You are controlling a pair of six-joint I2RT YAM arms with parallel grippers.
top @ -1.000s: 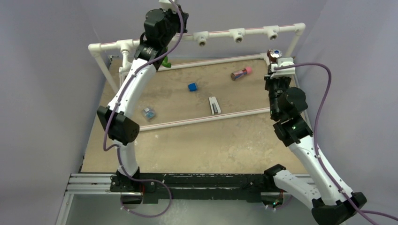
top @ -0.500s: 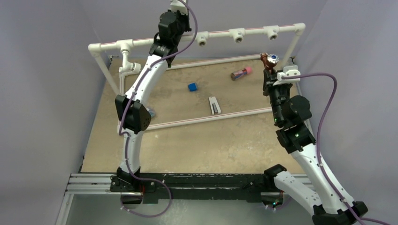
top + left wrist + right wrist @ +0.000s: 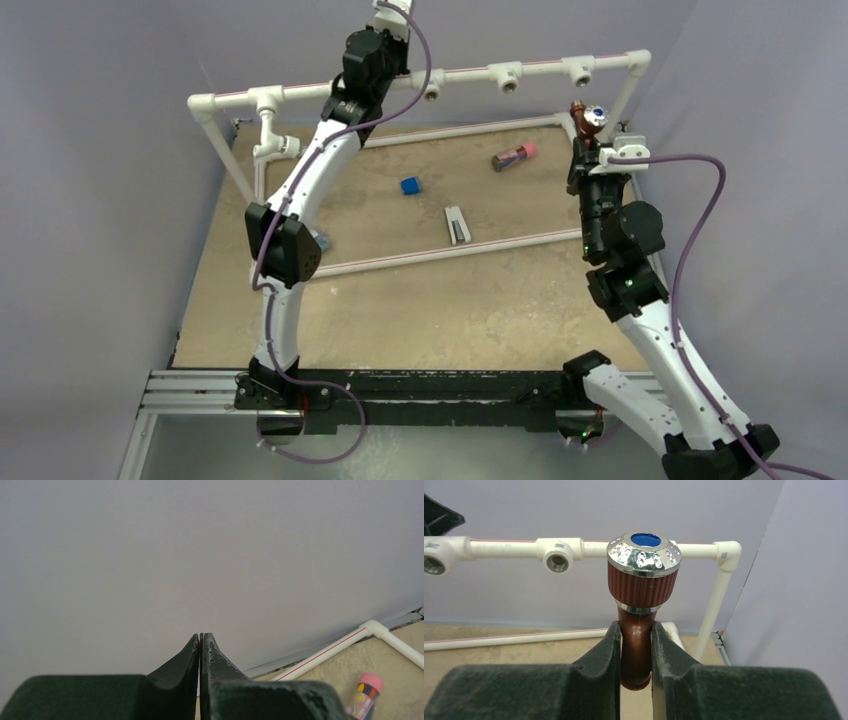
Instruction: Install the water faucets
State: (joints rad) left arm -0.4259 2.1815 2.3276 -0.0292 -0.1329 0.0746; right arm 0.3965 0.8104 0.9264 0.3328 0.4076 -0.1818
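1. Right gripper (image 3: 635,628) is clenched on the reddish-brown faucet (image 3: 643,580). The stem is pinched between both fingers, and the ribbed knob with its chrome, blue-centred cap is carried just above the fingertips.
2. Left gripper (image 3: 200,637) is pressed fully together with nothing between its fingers, and is raised against the wall (image 3: 210,550) above the pipe frame (image 3: 540,68).
3. Two T-fittings (image 3: 558,556) on the frame are shown with hollow sockets, beyond and to the left of the held faucet and apart from it.
4. On the table (image 3: 400,310) a pink-capped cylinder (image 3: 514,155) and a blue block (image 3: 410,185) are seen lying, well apart from both grippers.
5. Compared with a second ago, the left arm is found swung rightward along the frame, and the green faucet then visible under its wrist is no longer seen. The right gripper is placed almost where it was, with the faucet kept in its grip.
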